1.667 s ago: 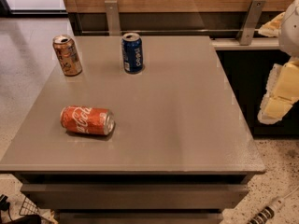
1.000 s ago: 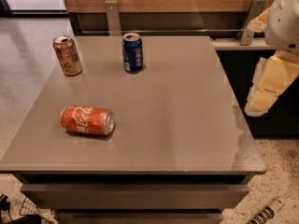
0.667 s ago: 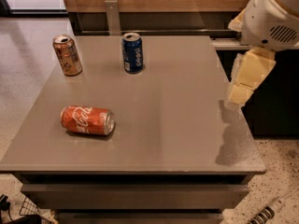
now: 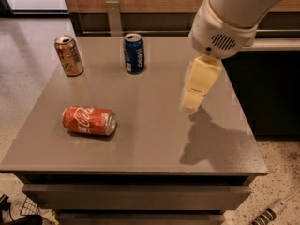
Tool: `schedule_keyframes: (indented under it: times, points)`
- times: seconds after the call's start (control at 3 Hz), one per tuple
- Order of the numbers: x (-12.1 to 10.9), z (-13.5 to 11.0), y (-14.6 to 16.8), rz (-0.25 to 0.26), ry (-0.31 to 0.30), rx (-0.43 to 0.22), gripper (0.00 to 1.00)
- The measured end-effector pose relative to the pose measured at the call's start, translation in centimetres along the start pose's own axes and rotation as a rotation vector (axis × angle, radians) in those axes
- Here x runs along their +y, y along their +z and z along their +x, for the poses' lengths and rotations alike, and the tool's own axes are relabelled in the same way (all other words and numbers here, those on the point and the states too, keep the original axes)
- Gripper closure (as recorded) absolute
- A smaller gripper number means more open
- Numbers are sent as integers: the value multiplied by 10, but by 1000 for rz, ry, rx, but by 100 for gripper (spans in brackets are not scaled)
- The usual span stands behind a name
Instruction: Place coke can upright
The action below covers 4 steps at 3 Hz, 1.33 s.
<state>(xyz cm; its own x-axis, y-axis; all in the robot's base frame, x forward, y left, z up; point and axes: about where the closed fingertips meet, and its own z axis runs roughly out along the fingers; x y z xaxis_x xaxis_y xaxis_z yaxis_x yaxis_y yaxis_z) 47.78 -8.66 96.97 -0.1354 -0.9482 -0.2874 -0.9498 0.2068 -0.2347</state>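
Note:
The coke can (image 4: pixel 89 121), red-orange with white script, lies on its side on the grey table (image 4: pixel 154 139) at the front left, its silver end facing right. My gripper (image 4: pixel 192 100) hangs from the white arm above the table's right half, well to the right of the can and not touching anything. It holds nothing that I can see.
A dark blue Pepsi can (image 4: pixel 134 53) stands upright at the back middle. A brown-and-gold can (image 4: pixel 69 55) stands upright at the back left. The table's right edge borders a dark cabinet (image 4: pixel 272 93). Drawers sit under the tabletop.
The arm has swung in from the right edge and moved left over the table toward its middle. The three cans have not moved.

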Motion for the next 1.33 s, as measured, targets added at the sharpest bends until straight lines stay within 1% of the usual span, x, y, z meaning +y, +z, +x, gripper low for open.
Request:
schedule_keyframes:
  times: [0.33,0.67,1.0,1.33]
  points:
    - [25,-53,22,5,11,116,0]
    - [42,-117,59,23,78,161,0]
    - [42,-117,59,23,78,161,0]
    - [41,-128,75,-13,60,150,0]
